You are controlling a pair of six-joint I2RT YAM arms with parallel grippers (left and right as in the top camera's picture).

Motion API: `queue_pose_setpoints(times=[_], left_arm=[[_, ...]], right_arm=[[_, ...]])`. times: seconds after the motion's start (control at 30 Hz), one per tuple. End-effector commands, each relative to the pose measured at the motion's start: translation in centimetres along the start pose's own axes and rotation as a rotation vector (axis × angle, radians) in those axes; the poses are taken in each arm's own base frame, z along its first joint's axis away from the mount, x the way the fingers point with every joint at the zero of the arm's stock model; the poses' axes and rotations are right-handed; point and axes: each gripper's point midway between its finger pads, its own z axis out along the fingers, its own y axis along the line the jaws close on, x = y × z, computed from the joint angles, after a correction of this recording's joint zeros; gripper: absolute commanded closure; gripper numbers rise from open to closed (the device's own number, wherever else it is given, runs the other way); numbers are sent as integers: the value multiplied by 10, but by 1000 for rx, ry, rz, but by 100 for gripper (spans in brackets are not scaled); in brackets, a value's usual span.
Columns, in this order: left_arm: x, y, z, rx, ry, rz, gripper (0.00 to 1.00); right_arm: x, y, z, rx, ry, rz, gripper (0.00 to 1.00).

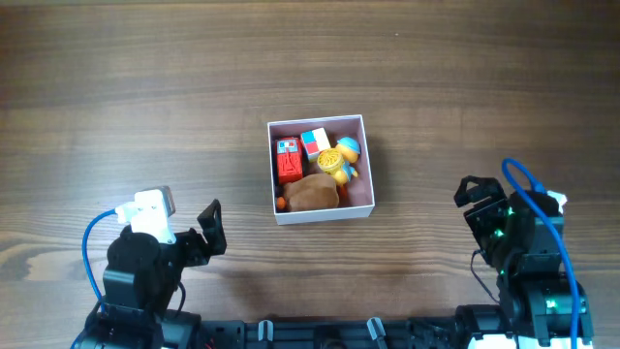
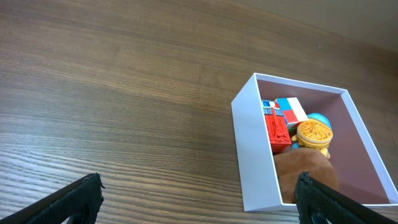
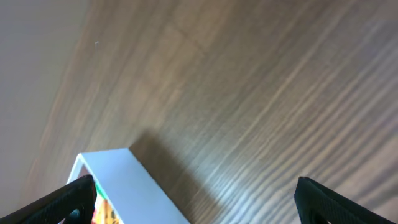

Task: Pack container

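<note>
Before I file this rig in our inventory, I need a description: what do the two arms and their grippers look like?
Both arms are black. The left arm carries a white block and a looping blue cable. The right arm has its own blue cable plus small green lights. The left gripper and right gripper have black, rough-edged fingers.

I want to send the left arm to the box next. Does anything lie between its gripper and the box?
Nothing visible does. Only bare table lies between the left gripper and the box; the toys all sit inside it.
</note>
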Motion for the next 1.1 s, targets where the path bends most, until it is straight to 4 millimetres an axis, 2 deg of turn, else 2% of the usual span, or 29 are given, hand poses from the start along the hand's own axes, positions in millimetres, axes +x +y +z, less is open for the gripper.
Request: queue_pose_setpoints(times=[0.0,0.03,0.13,0.2,0.27,0.37,0.4,0.5,0.57,0.6,0.7,0.8,0.93,1.07], left_arm=[[3,3,2,-10,2,-12,0],[3,3,2,-10,2,-13,0],[3,3,2,-10,2,-12,0],[3,3,2,-10,2,-12,0],[3,3,2,-10,2,-12,0],[3,3,2,-10,2,-12,0],[3,3,2,-10,2,-12,0],[3,3,2,-10,2,-12,0],[3,3,2,-10,2,-12,0],[3,3,2,-10,2,-12,0],[3,3,2,-10,2,-12,0],[3,3,2,-10,2,-12,0],[3,3,2,-10,2,-12,0],[3,3,2,-10,2,-12,0]], right_arm=[[-12,-7,-8,5,-87,50,0],[-16,-6,-15,-18,-118,33,0],[-23,-6,-40,-83,-209,-204,0],[-17,-19,-56,-90,-240,-364,0],[-12,-28,-70,-130,-271,-374,0],[-26,-31,-92,-177,-414,-364,0],[-28,-27,-95,-182,-436,-431,0],[-21,14,-96,-306,-500,-828,0],[-1,35,-88,-401,-520,-1125,0],[8,39,-78,-435,-512,-1202,0],[22,54,-53,-550,-535,-1251,0],[47,71,-42,-713,-601,-1396,0],[58,66,-13,-744,-601,-1365,0],[28,57,2,-652,-622,-1050,0]])
